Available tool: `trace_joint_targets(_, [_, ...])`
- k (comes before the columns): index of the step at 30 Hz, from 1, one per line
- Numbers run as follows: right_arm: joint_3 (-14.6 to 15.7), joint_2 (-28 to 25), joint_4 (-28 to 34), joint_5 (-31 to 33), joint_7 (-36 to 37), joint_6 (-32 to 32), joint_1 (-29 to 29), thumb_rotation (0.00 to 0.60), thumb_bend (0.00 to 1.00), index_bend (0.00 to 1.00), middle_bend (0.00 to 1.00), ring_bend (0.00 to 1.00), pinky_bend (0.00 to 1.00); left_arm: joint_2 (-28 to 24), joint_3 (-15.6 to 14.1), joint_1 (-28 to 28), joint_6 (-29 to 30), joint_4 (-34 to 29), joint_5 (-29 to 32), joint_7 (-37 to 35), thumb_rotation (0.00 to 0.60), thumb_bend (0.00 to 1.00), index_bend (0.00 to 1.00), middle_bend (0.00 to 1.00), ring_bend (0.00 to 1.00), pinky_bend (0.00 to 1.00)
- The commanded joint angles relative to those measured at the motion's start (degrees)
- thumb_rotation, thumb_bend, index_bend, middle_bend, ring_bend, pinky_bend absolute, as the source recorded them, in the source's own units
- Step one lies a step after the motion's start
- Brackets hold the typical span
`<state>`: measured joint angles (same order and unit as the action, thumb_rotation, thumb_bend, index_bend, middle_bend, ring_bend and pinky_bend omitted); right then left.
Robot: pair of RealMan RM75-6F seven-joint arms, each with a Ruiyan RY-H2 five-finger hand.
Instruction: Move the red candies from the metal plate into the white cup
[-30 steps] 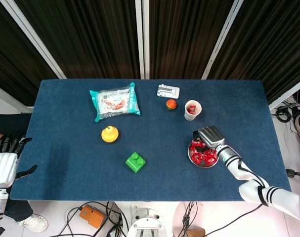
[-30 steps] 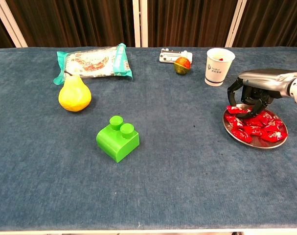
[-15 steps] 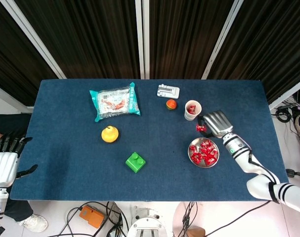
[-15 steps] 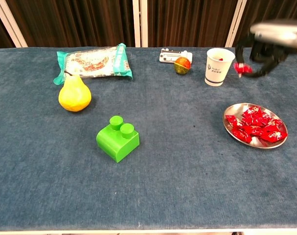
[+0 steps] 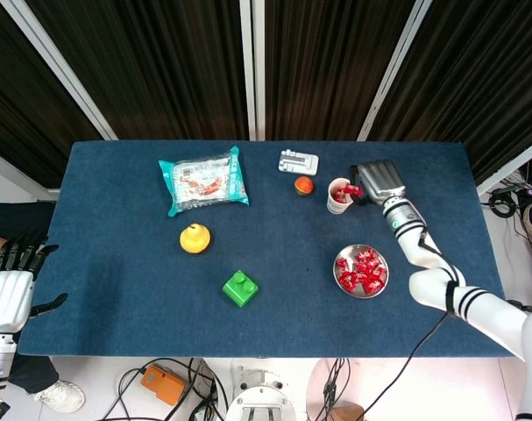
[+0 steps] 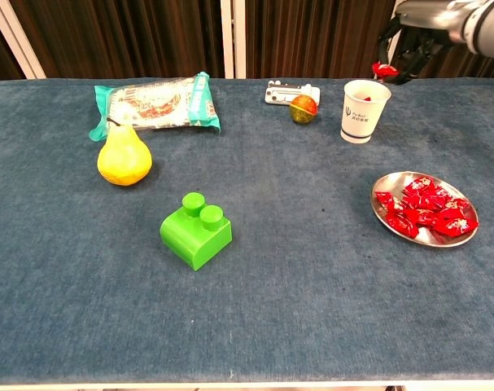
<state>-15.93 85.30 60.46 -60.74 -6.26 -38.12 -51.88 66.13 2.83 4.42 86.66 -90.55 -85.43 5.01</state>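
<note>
A metal plate (image 5: 381,277) (image 6: 383,217) with several red candies (image 5: 360,267) (image 6: 427,209) lies at the right of the blue table. The white cup (image 5: 340,196) (image 6: 364,111) stands behind it, with red candy inside. My right hand (image 5: 377,181) (image 6: 426,15) hovers just above and to the right of the cup's rim, pinching a red candy (image 5: 352,189) (image 6: 382,69) in its fingertips. My left hand (image 5: 7,281) hangs off the table's left edge, fingers apart, holding nothing.
A green block (image 5: 239,288) (image 6: 195,230), a yellow pear (image 5: 195,238) (image 6: 124,160), a teal snack bag (image 5: 203,181) (image 6: 154,102), a small red-green ball (image 5: 303,185) (image 6: 303,108) and a white part (image 5: 299,161) (image 6: 290,92) lie on the table.
My right hand picked a candy off the plate, rose and carried it back and leftward to the cup's rim. The left hand stayed still.
</note>
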Motion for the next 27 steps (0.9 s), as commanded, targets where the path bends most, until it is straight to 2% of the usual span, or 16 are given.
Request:
trace_joint_targets(1, [-0.16,1.81,-1.98,0.91,-0.57,1.09,-1.24,0.6,0.57,0.63,0.99,1.0,1.0,-0.05,0.06,-0.01,-0.07,0.01,0.18,-0.03,0.6,0.04,0.2,0.14,0.03,0.0])
trace_joint_targets(10, [0.56,1.91,-2.39,1.34,-0.44,1.38,-1.23,0.6,0.55,0.48,0.99,1.0,1.0,0.17,0.03,0.04,-0.27,0.3,0.27,-0.35,0.6,0.04,0.2,0.14,0.03,0.0])
trace_joint_targets(14, [0.58,1.35,-1.43,0.91,0.39,0.43,-0.68,0.6,0.53,0.46,0.99,1.0,1.0,0.29,0.03,0.15,-0.28,0.37,0.06,-0.37,0.6,0.05,0.2,0.14,0.03,0.0])
trace_joint_targets(18, [0.15,-2.4,5.0,-2.39,4.27,-4.57,2.26,0.6,0.5,0.46,0.99,1.0,1.0,0.32,0.1,0.08,-0.1,0.47,0.13,-0.56,0.6,0.04,0.2,0.14,0.03,0.0])
trace_joint_targets(20, [0.53,-4.94,9.42,-4.7,6.48,-7.8,4.6,0.6,0.44,0.46,0.99,1.0,1.0,0.38,0.04,0.05,-0.21,0.53,0.21,-0.72,0.6,0.04,0.2,0.14,0.03,0.0])
trace_joint_targets(23, [2.73,-9.0,16.85,-9.18,9.54,-12.62,8.92,0.6,0.34,0.47,0.99,1.0,1.0,0.63,0.09,0.16,-0.33,0.75,0.21,-1.01,0.6,0.04,0.2,0.14,0.03,0.0])
trace_joint_targets(27, [8.02,-12.34,22.67,-14.67,9.41,-14.78,12.74,0.6,0.32,0.5,0.99,1.0,1.0,0.95,0.29,0.44,-0.27,1.18,-0.1,-1.41,0.6,0.05,0.2,0.14,0.03,0.0])
